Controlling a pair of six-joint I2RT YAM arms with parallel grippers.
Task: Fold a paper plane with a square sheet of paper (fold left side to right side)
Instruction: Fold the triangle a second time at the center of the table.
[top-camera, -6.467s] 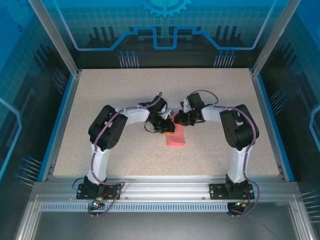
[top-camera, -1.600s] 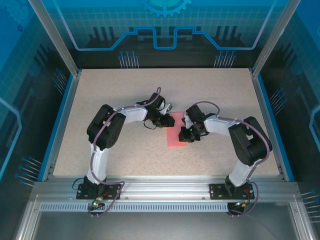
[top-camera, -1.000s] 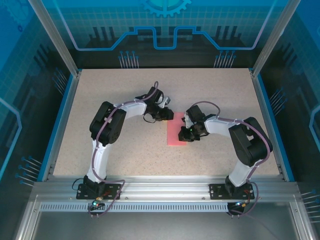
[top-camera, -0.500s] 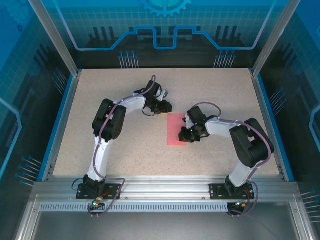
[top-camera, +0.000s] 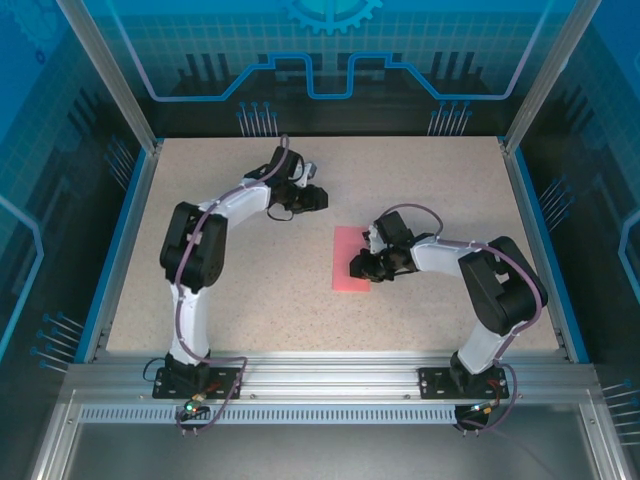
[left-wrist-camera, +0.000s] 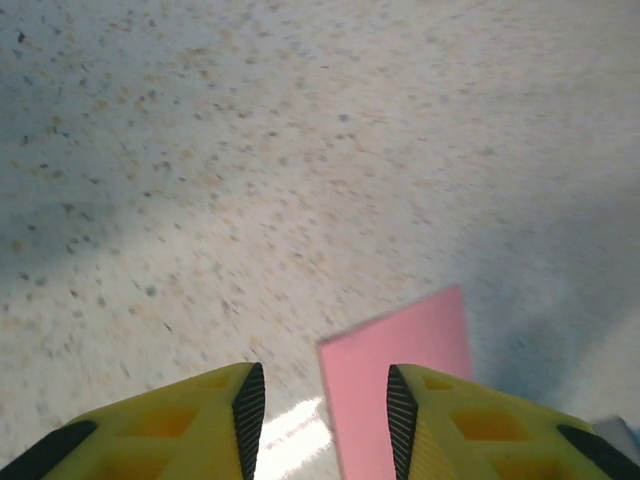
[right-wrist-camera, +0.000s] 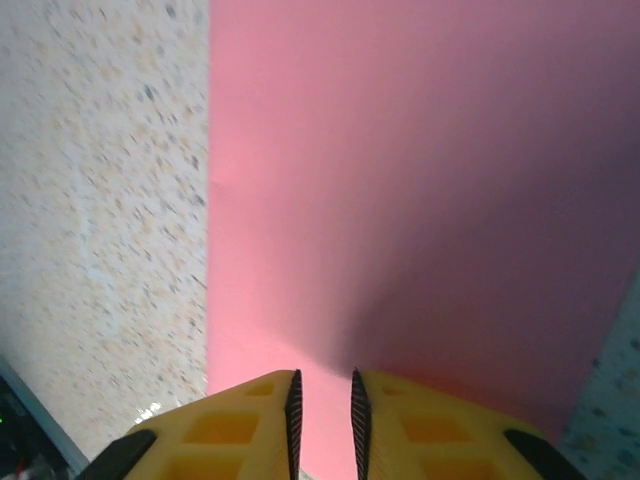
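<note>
The square sheet of paper (top-camera: 348, 258) lies flat on the speckled table (top-camera: 250, 300) as a tall pink rectangle, about half as wide as it is long. My right gripper (top-camera: 357, 267) sits low over its right half. In the right wrist view the paper (right-wrist-camera: 400, 180) lies under the right gripper (right-wrist-camera: 323, 400), whose jaws stand a narrow gap apart with nothing pinched. My left gripper (top-camera: 320, 197) is up and to the left, apart from the sheet. The left wrist view has the left gripper (left-wrist-camera: 325, 420) open and empty, a paper corner (left-wrist-camera: 400, 350) beyond it. The paper plane is out of view.
Blue rails (top-camera: 120, 240) border the tabletop on the left and right, and slanted aluminium posts (top-camera: 110, 80) rise at the back corners. Bare table (top-camera: 430, 180) stretches behind and in front of the sheet.
My left gripper has drawn back up and to the left, away from the sheet, its jaws wider. My right gripper's jaws have parted a little over the paper's right side.
</note>
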